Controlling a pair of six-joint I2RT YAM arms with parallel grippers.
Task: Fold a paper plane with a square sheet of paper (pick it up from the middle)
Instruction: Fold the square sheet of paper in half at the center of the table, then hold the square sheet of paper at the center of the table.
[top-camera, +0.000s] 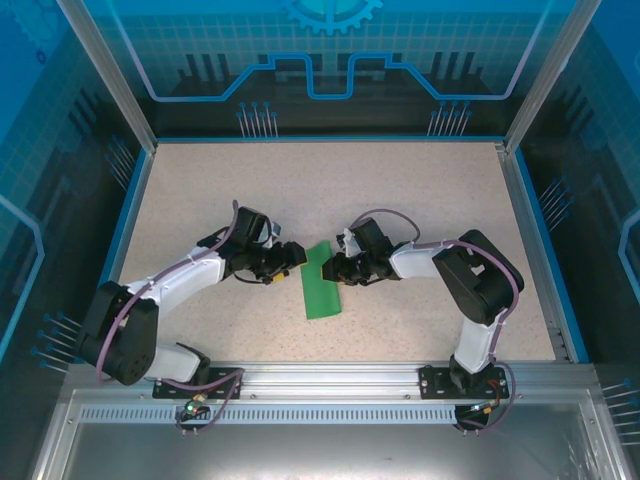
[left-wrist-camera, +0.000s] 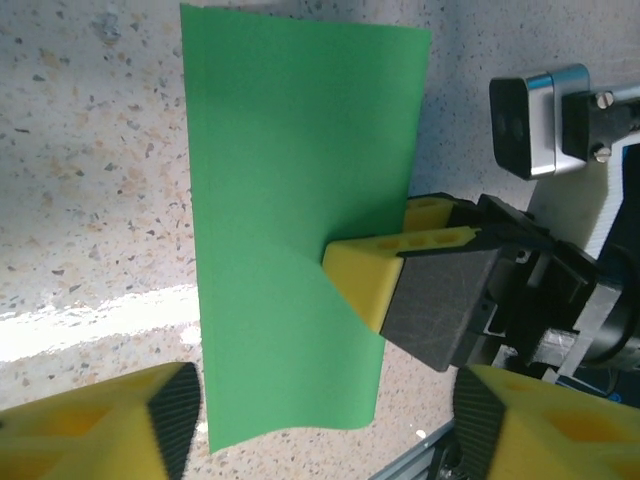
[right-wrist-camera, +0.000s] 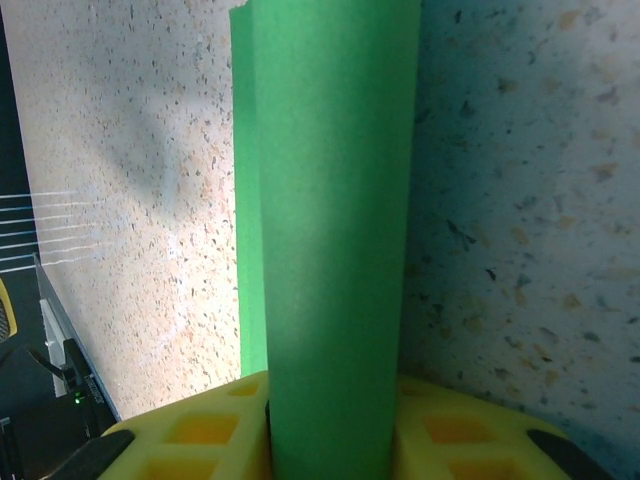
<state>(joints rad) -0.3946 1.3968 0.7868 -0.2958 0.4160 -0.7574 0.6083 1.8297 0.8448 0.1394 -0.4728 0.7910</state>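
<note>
On my speckled beige table (top-camera: 400, 190), a thin bright green sheet of paper (top-camera: 322, 295) lies folded narrow between the arms. My right gripper (top-camera: 335, 268) pinches its edge, probably to anchor it; my left gripper (top-camera: 290, 258) gapes alongside, empty.

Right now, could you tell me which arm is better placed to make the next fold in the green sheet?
Left, probably. The right fingers are clamped on one edge of the green sheet, pinning it; the left fingers stand open beside it, holding nothing, so they are free to fold.
</note>
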